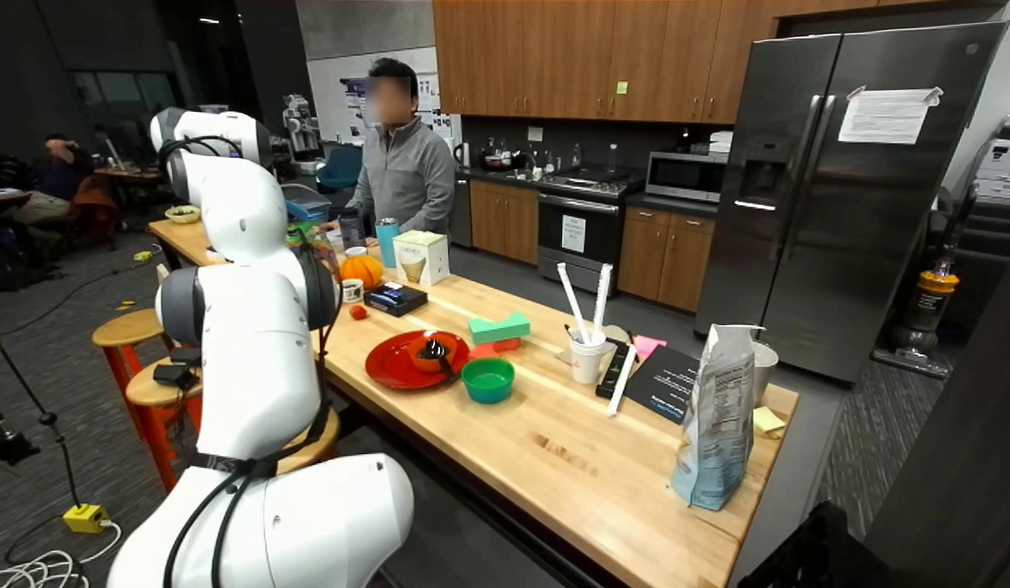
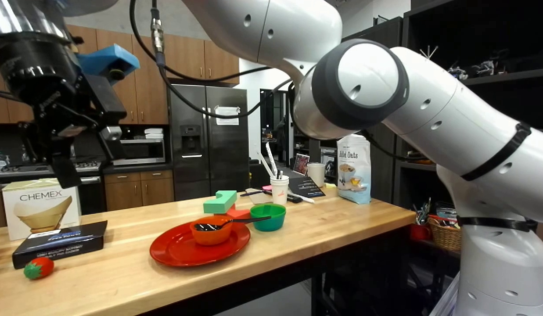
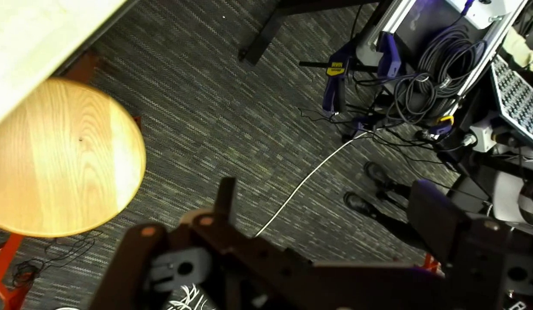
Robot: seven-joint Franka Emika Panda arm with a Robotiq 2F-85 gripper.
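Wooden stool [image 3: 63, 159] sat partly under the table's [image 3: 38, 38] edge in the wrist view, off to one side of the gripper [image 3: 328, 193]. Fingers were spread wide, lol, just grey carpet [image 3: 266, 142] showing past them. Up on the tabletop, in an exterior view, a strawberry [image 2: 39, 267] lay near a black box [image 2: 60, 245], and an orange bowl [image 2: 212, 238] sat on a red plate [image 2: 174, 245].

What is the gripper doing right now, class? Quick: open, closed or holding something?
Gripper: open, jaws spread wide, with nothing held between them.
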